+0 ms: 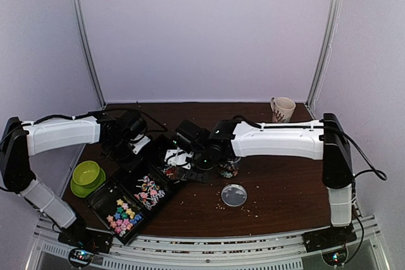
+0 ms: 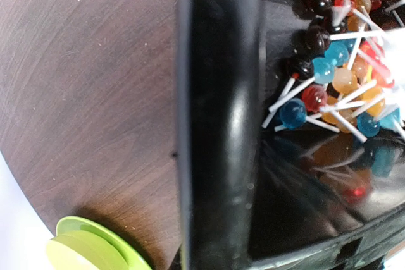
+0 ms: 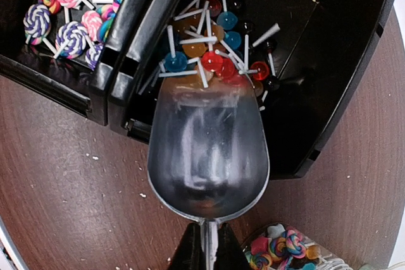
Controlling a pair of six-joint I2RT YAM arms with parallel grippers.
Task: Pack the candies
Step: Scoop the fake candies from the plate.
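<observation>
- Two closed grips: right gripper [image 3: 209,248] clamped on scoop [image 3: 209,156], left gripper [image 1: 142,143] pinched shut by tray [image 3: 354,67] wall.
- Risks spilling lollipops [image 3: 209,49] past tray through tilting.

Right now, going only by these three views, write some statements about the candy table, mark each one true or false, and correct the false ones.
1. The right gripper holds a metal scoop whose tip is among the ball lollipops. True.
2. The swirl lollipops share a compartment with the ball lollipops. False: they lie in the next compartment of the black tray, behind a dividing wall.
3. The white mug lies tipped over at the table's near edge. False: it stands upright at the far right corner.
4. The green bowls sit on the table to the left of the black tray. True.
</observation>
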